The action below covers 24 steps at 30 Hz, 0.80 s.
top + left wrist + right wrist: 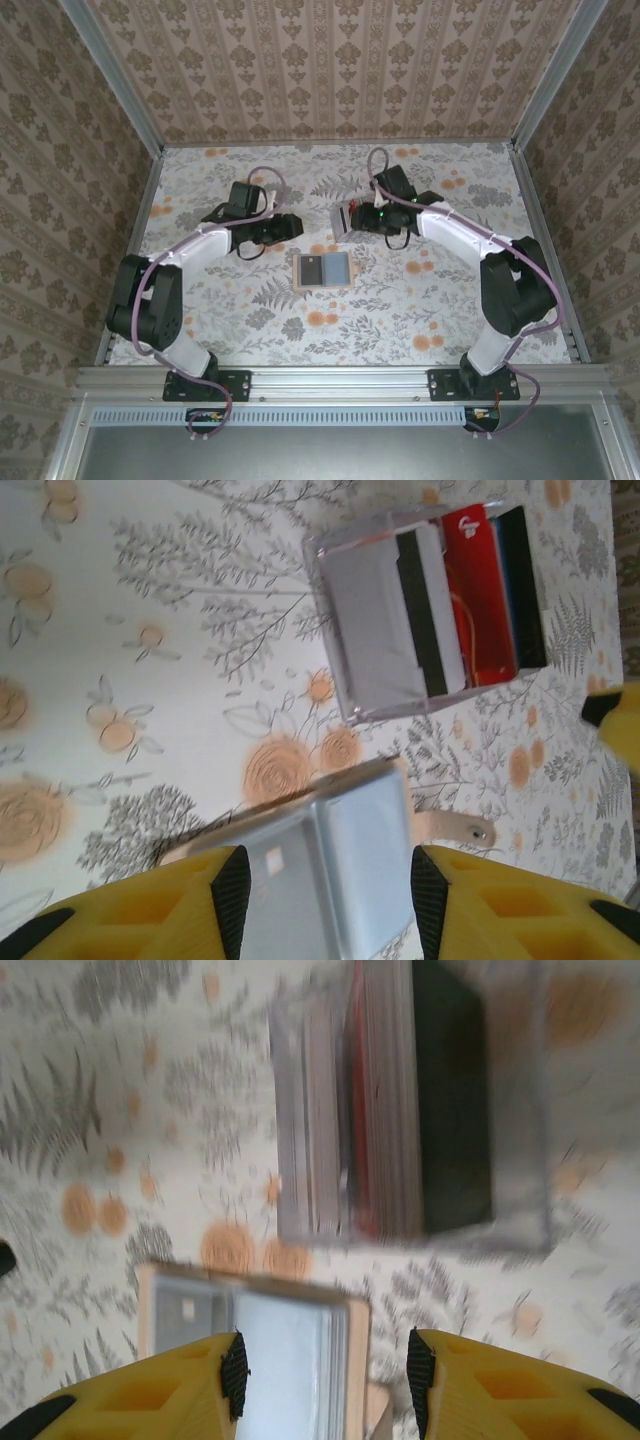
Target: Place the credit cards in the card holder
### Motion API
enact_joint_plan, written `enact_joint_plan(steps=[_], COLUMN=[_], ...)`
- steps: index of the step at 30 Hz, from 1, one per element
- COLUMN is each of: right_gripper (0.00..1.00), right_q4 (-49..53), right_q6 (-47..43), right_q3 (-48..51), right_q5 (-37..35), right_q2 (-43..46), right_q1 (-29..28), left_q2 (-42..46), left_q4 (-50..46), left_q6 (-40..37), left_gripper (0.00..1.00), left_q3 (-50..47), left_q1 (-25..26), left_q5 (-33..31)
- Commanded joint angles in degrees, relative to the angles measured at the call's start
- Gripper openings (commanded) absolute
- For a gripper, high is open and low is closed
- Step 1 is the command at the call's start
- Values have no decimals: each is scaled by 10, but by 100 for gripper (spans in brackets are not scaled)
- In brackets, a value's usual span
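The card holder (323,270) lies unfolded on the table's middle, tan rim up and grey-blue inside showing. The credit cards (344,217) stand on edge in a clear plastic box just behind it. In the left wrist view the white, black, red and blue credit cards (450,605) fill the box, and the card holder (340,850) lies below my open left gripper (331,900). My left gripper (292,228) hovers left of the box. My right gripper (356,219) hovers at the box, open (327,1378), behind the card holder (285,1345) and near the credit cards (390,1110). Neither holds anything.
The floral tablecloth (400,310) runs to patterned walls on three sides, with metal frame posts at the corners. A small tan strap with a stud (460,828) sticks out from the card holder's side. The arms' bases sit on the rail (340,382) at the near edge.
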<state>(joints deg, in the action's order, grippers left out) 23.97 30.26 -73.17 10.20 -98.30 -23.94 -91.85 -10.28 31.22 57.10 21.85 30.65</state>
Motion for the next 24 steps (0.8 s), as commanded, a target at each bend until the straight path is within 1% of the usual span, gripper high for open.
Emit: enact_joint_plan(steps=[1,4,7,9,10,13,17,18,21,24], right_gripper=[49,49,49,49,49,49,49,49,50,50], right_q4=[57,65,97,99,97,103,112,112,125,132], right_q6=[-43,-51,-59,-60,-59,-62,-63,-62,-68,-72], right_q3=[-59,-99,-141,-155,-160,-177,-198,-202,-219,-231], right_q5=[-22,-12,-2,14,19,20,35,35,16,-1], right_q2=[-38,-71,-106,-121,-127,-147,-169,-173,-188,-202], right_q1=[23,37,39,39,39,39,37,34,26,20], left_q2=[-36,-74,-115,-143,-155,-195,-226,-230,-237,-242], left_q4=[-1,3,-1,-3,-2,4,36,49,85,94], left_q6=[5,12,15,18,19,28,52,62,84,90], left_gripper=[50,50,50,50,50,50,49,49,49,49], left_q3=[42,81,129,156,167,194,196,190,169,163], left_q1=[11,26,39,39,57,62,66,67,70,75], left_q5=[22,31,39,41,43,49,58,72,79,79])
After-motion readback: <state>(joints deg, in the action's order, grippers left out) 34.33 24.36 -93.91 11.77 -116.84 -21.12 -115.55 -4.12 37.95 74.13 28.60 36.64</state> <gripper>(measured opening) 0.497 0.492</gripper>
